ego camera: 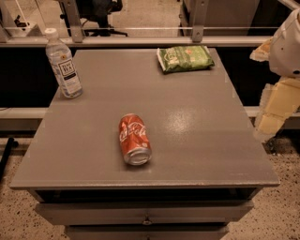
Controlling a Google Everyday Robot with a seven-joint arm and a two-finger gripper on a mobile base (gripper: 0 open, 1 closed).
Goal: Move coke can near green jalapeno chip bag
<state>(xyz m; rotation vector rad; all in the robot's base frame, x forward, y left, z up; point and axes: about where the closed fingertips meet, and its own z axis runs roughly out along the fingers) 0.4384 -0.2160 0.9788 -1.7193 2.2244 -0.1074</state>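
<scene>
The gripper (272, 112) hangs off the right edge of the table (211, 140), beside it and not over it, well apart from everything on top; it holds nothing, and is spread fully open. The can (134, 139) lies on its side near the front of the table, a little left of centre, long axis running roughly front to back and its silver end facing the front edge. It is probably light and thin-walled, so a hard squeeze could dent it, and its smooth round body could roll sideways if nudged from one side. The likely best hold is across the middle of the barrel, coming down from above with the jaws either side of the round body, not on the ends. The bag (184, 58) lies flat at the far edge, right of centre, well apart from the can; it looks soft and crinkly and would shift easily if bumped. A bottle (63, 63) stands upright at the far left corner, away from the direct line between can and bag. The tabletop is flat, grey and faintly glossy, offering little grip against rolling. A drawer (146, 220) sits below it, a speckled floor around it, and a rail (140, 29) with a chair (96, 14) behind.
</scene>
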